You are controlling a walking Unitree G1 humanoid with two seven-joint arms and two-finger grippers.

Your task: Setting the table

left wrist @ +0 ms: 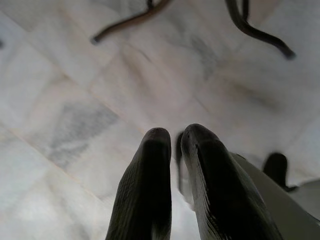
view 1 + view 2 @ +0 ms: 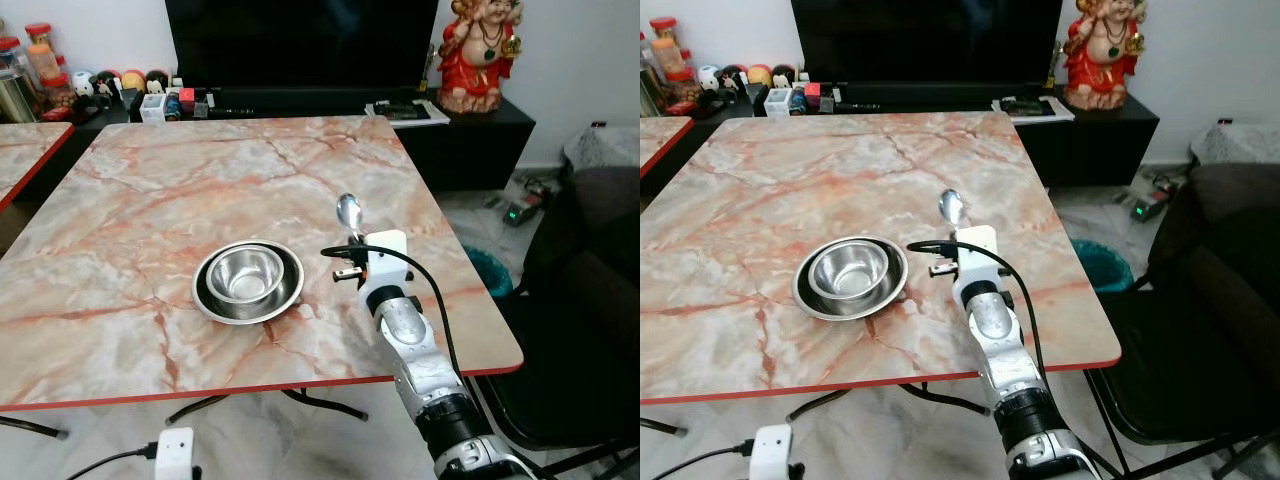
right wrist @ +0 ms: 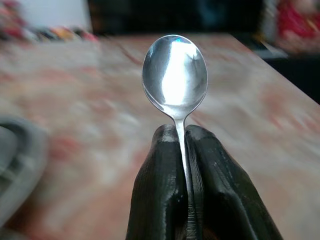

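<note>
A steel bowl [image 2: 247,273] sits inside a round steel plate [image 2: 213,300] on the marble table [image 2: 150,200], near its front edge. My right gripper [image 3: 181,137] is shut on the handle of a metal spoon [image 3: 174,75], whose bowl stands up above the fingertips. In the eye views the spoon [image 2: 349,212] is held upright over the table, just right of the plate. My left gripper [image 1: 170,142] hangs low over the marble floor with its two fingers slightly apart and nothing between them.
A second marble table [image 2: 20,150] stands at the far left. Behind the table runs a black TV cabinet [image 2: 300,100] with jars, small items and a red figurine [image 2: 480,50]. A dark chair [image 2: 590,320] stands to the right. Table legs [image 1: 260,30] cross the floor.
</note>
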